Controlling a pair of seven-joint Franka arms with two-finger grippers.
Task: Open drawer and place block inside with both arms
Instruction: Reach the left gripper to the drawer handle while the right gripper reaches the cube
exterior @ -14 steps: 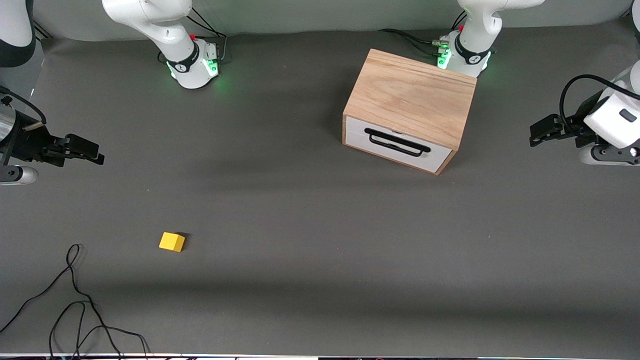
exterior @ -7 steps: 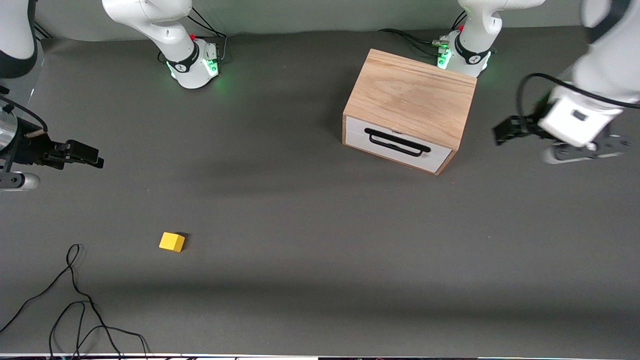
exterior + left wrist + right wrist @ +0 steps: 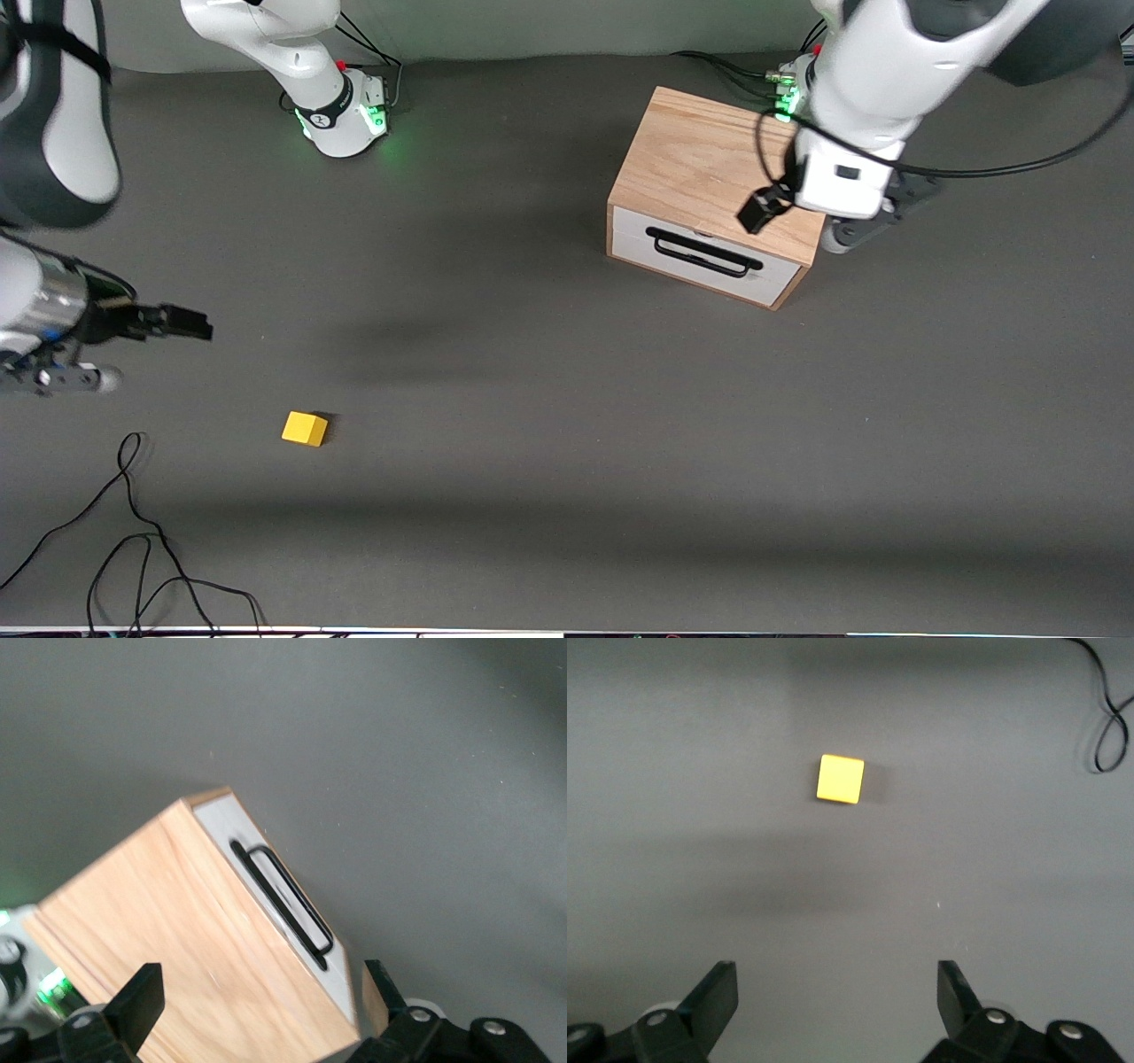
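Observation:
The light oak box (image 3: 726, 168) stands near the left arm's base, its drawer (image 3: 704, 257) shut, white front and black bar handle (image 3: 704, 252) facing the front camera. My left gripper (image 3: 760, 211) is open and empty, in the air over the box's top near the drawer front; its wrist view shows the box (image 3: 177, 957) and handle (image 3: 283, 904) below. The yellow block (image 3: 305, 429) lies on the mat toward the right arm's end. My right gripper (image 3: 182, 322) is open and empty, over the mat beside the block; the block (image 3: 840, 779) shows ahead of its fingers.
A loose black cable (image 3: 133, 532) lies on the mat near the front edge, at the right arm's end, and shows in the right wrist view (image 3: 1107, 726). Both green-lit bases (image 3: 341, 115) stand along the back. Grey mat (image 3: 549, 399) lies between block and box.
My left gripper has swung in from the table's end to over the box's top. My right gripper has dropped toward the block. Block and box have not moved.

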